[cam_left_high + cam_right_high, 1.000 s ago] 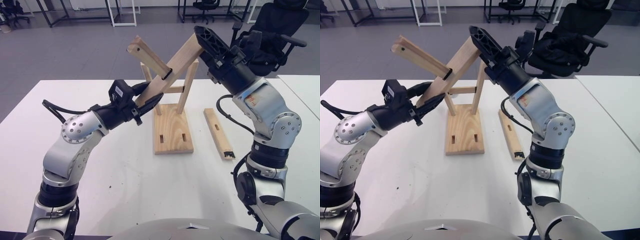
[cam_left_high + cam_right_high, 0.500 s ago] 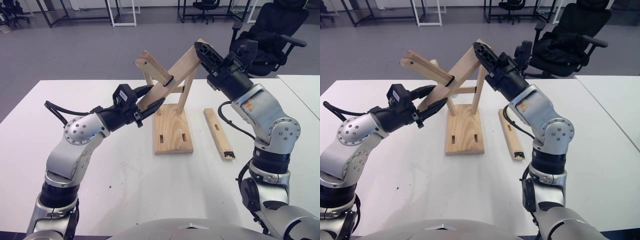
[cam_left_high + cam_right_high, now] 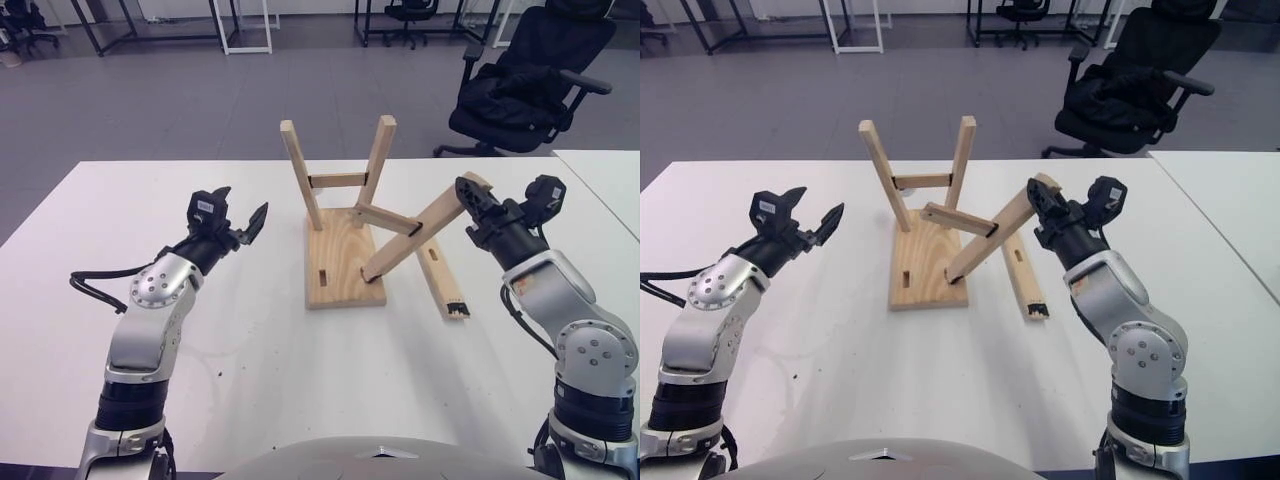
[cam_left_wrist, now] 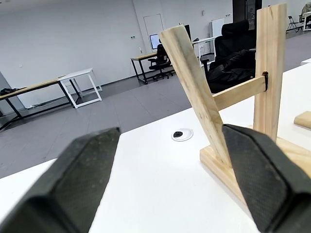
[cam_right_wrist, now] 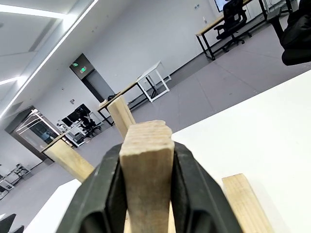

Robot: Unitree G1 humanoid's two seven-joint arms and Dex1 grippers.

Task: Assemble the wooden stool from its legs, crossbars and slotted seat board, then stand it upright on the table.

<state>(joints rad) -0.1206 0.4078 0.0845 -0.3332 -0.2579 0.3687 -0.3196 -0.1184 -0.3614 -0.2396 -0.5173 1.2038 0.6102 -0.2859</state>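
Note:
The slotted seat board (image 3: 338,275) lies flat on the white table. Two legs (image 3: 299,175) joined by a crossbar (image 3: 337,181) stand upright in its far slots. My right gripper (image 3: 476,207) is shut on the top end of a tilted leg (image 3: 415,232). That leg's lower end rests on the board near its right front slot, and a short crossbar (image 3: 385,219) sticks out from its middle. The right wrist view has both fingers clamped on this leg (image 5: 146,162). My left gripper (image 3: 243,200) hangs open left of the board, holding nothing. Its pads (image 4: 82,179) frame mostly bare table.
One loose leg (image 3: 441,280) lies on the table just right of the board, under the tilted leg. A second white table (image 3: 610,175) stands at the far right. An office chair (image 3: 525,85) and desk frames stand on the floor behind.
My left gripper let go of the raised leg and drew back to the left. My right gripper brought the leg down, so one end now rests on the seat board.

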